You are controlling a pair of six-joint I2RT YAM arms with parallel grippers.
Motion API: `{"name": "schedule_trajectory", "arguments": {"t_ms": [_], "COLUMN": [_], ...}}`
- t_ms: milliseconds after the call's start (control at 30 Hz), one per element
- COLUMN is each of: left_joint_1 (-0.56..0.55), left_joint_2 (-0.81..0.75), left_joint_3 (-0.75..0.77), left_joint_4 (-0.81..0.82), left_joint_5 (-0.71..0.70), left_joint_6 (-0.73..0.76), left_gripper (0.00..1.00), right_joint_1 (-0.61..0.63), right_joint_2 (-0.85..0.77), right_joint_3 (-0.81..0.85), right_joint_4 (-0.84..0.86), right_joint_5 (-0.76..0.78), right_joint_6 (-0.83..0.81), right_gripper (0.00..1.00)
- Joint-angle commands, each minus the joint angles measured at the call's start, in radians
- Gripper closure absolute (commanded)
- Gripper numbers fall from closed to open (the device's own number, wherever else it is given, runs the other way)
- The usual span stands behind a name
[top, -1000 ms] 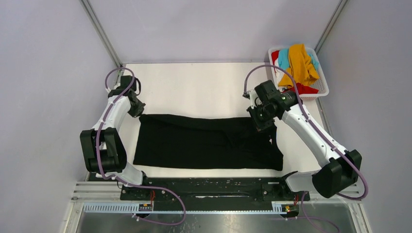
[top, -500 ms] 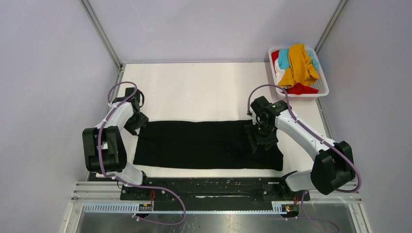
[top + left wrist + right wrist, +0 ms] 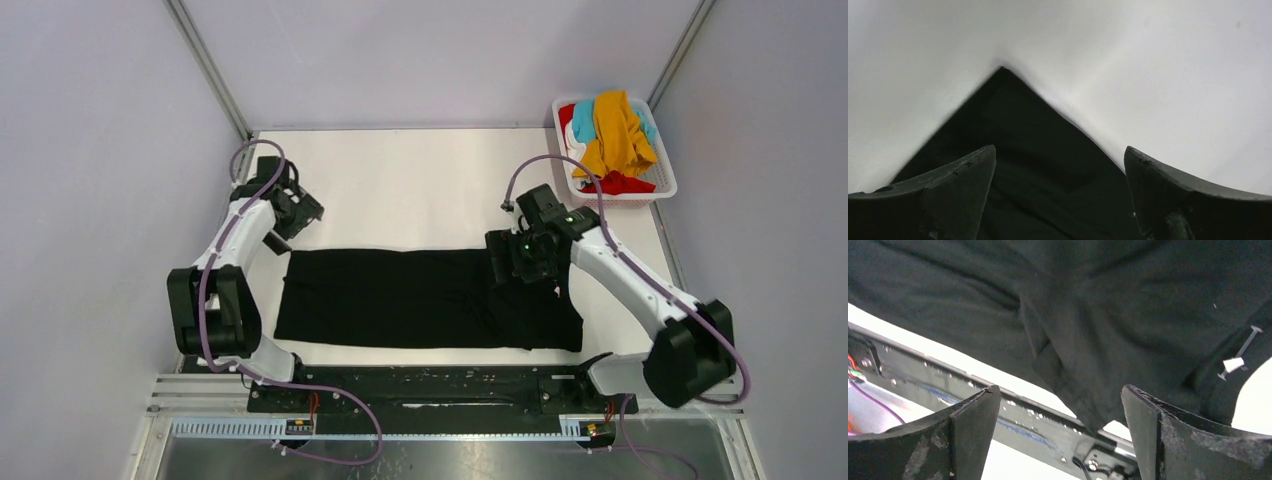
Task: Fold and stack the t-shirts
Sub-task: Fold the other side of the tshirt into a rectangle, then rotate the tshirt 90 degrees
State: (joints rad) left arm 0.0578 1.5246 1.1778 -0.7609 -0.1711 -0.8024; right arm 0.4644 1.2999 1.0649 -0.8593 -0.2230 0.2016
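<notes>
The large black t-shirt [image 3: 420,298] lies flat on the white table [image 3: 420,185] as a wide rectangle. Its pointed corner [image 3: 1013,125] shows in the left wrist view. My left gripper [image 3: 300,213] hovers open just beyond the shirt's far left corner, and nothing sits between its fingers [image 3: 948,192]. My right gripper [image 3: 503,260] hangs open above the shirt's far right part, also holding nothing. Below it is wrinkled black cloth [image 3: 1108,315] with a small white tag fastener [image 3: 1235,362]. Mustard-orange [image 3: 618,130], teal-blue [image 3: 583,118], red [image 3: 620,184] and white [image 3: 574,150] t-shirts are piled in the basket.
The white slotted basket [image 3: 663,183] stands at the far right corner of the table. Grey walls close in the left, back and right. A black rail [image 3: 430,385] carrying both arm bases runs along the near edge, and it shows under the shirt's hem in the right wrist view.
Both grippers have gone from shut to open and let go of the black t-shirt's far edge, which now lies flat. The left gripper has pulled back beyond the corner; the right has shifted left.
</notes>
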Motion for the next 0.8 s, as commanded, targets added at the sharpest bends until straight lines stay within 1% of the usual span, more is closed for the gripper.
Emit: {"name": "schedule_trajectory", "arguments": {"t_ms": [0, 100, 200, 333, 433, 533, 667, 767], "left_joint_1": [-0.051, -0.052, -0.052, -0.052, -0.052, -0.086, -0.146, -0.209], "left_joint_2": [0.07, 0.115, 0.141, 0.151, 0.153, 0.148, 0.111, 0.084], "left_joint_3": [-0.004, -0.042, -0.086, -0.151, -0.203, -0.229, -0.236, -0.229], "left_joint_4": [0.104, 0.119, 0.12, 0.112, 0.128, 0.149, 0.125, 0.066], "left_joint_5": [0.18, 0.233, 0.233, 0.206, 0.177, 0.205, 0.128, 0.098], "left_joint_6": [0.035, 0.036, 0.031, 0.018, -0.007, -0.027, -0.035, -0.081], "left_gripper": [0.01, 0.01, 0.01, 0.01, 0.01, 0.01, 0.01, 0.01], "right_joint_1": [-0.03, -0.099, -0.164, -0.208, -0.217, -0.219, -0.219, -0.219], "right_joint_2": [0.141, 0.204, 0.275, 0.426, 0.555, 0.672, 0.826, 0.939], "right_joint_3": [-0.033, -0.086, -0.12, -0.032, 0.072, 0.205, 0.46, 0.678], "right_joint_4": [0.166, 0.216, 0.307, 0.308, 0.308, 0.327, 0.335, 0.273], "right_joint_5": [0.019, 0.002, -0.048, -0.077, -0.052, -0.028, -0.081, -0.11], "right_joint_6": [0.128, 0.208, 0.256, 0.248, 0.243, 0.278, 0.315, 0.337], "right_gripper": [0.0, 0.01, 0.01, 0.01, 0.01, 0.0, 0.0, 0.0]}}
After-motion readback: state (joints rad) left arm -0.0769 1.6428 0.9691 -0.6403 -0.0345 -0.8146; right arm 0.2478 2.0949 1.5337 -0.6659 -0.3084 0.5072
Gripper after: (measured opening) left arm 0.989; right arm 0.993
